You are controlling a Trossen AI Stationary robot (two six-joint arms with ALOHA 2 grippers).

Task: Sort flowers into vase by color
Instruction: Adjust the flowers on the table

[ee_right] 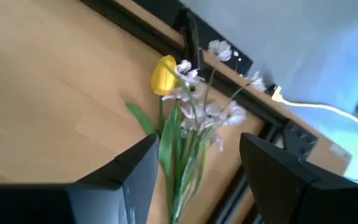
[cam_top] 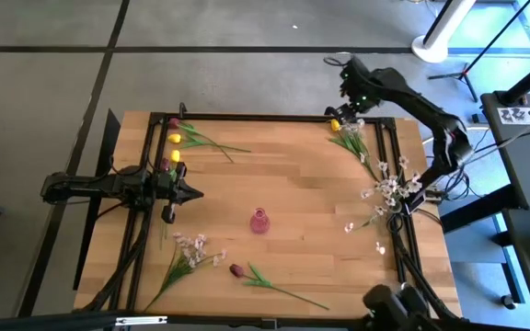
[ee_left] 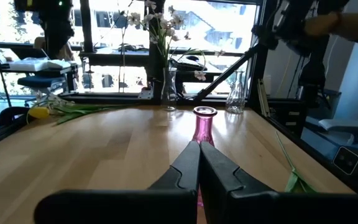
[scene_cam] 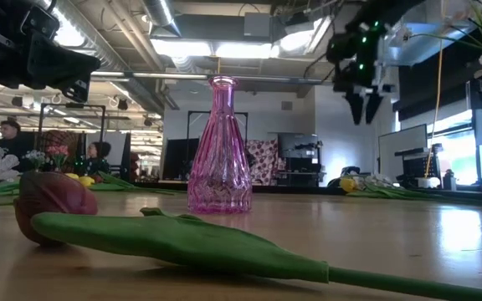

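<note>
Flowers lie scattered around the wooden table point(cam_top: 293, 184): a yellow tulip with white-pink blossom sprays point(ee_right: 164, 76) at the far right corner, where we see our right gripper point(cam_top: 352, 97) hovering open above it. Our left gripper point(cam_top: 190, 193), shut, points at the pink glass vase point(cam_top: 259, 221) mid-table.

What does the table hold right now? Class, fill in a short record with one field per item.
vase: pink glass vase, upright near the table's middle, empty
right end effector: open, above a yellow tulip at the far right corner
left end effector: shut, at the left side, pointing toward the vase
maroon tulip: lying on the wood at the near edge
white-pink sprays: along the right edge
</note>
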